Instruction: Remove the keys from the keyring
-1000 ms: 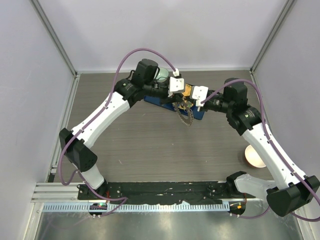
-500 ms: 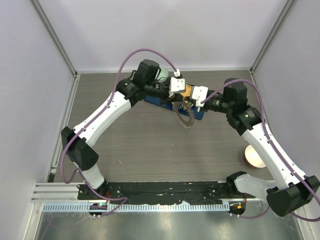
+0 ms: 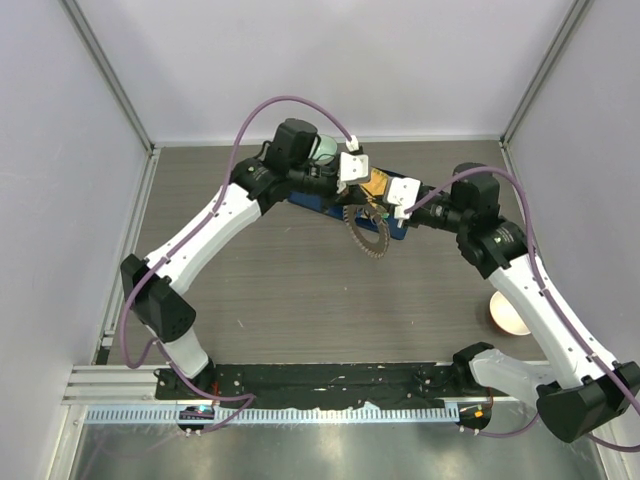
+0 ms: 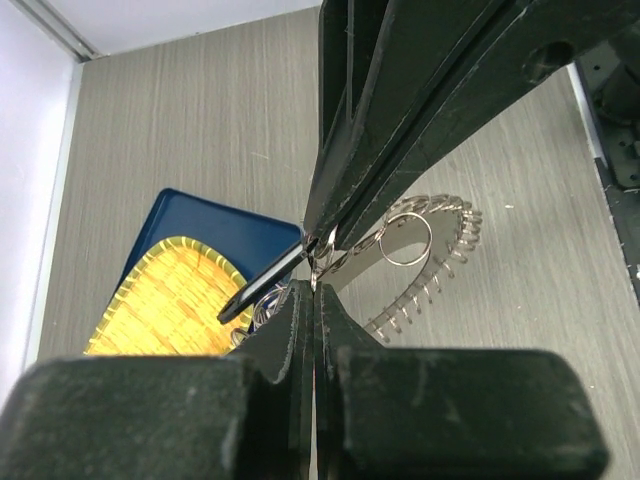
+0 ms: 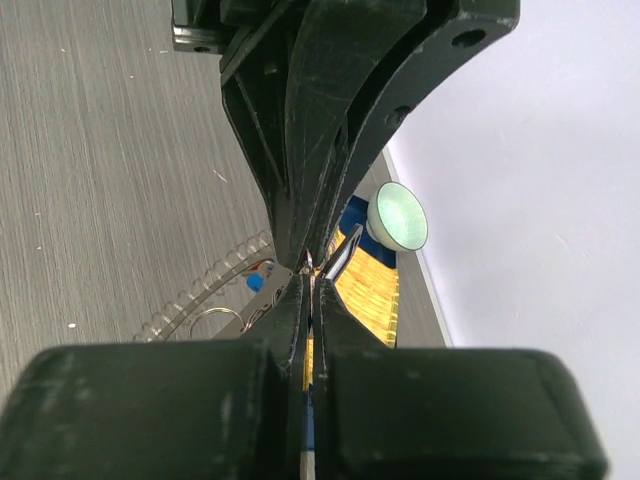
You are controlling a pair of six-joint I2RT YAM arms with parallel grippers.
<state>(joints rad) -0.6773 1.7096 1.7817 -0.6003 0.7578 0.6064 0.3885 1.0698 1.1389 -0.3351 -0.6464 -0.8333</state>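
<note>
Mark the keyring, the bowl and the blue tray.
keyring (image 3: 370, 248), top view, lower arc.
bowl (image 3: 506, 316), top view, bare inside.
blue tray (image 4: 195, 213), left wrist view, bare blue corner.

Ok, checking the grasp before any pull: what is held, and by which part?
Both the left gripper and right gripper pinch the keyring at its far edge; on wire or key, I cannot tell.
</note>
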